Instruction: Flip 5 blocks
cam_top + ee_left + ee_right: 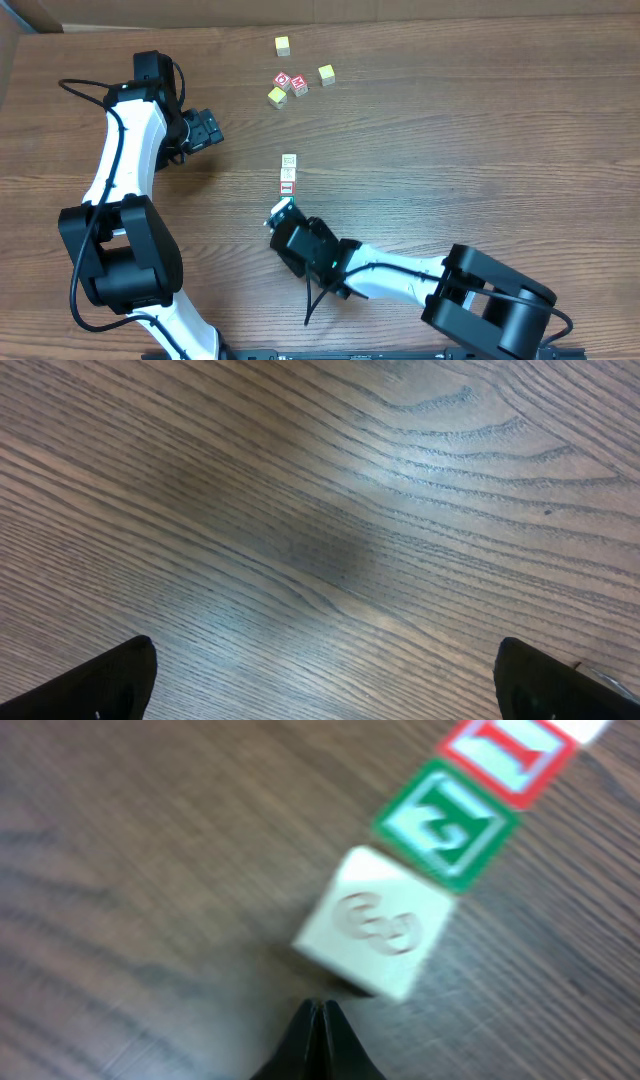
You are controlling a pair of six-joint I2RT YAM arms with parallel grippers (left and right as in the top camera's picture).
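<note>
Right pincer point(320, 1038) clenched, empty, tips just behind skewed pale block point(378, 920), likely to topple it. Left pincer point(325, 685) released over tabletop point(330, 510).

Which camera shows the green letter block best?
The right wrist view: the green block is large there, its print visible though blurred. Overhead, its row is tiny, print unreadable. The left wrist view sees only table.

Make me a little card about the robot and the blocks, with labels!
left gripper: open, above bare table, holding nothing
right gripper: shut, tip right by the pale block
pale block: turned askew, at the row's end
next in row: green block, then red block
far cubes: yellow and red, bunched apart from the row
</note>
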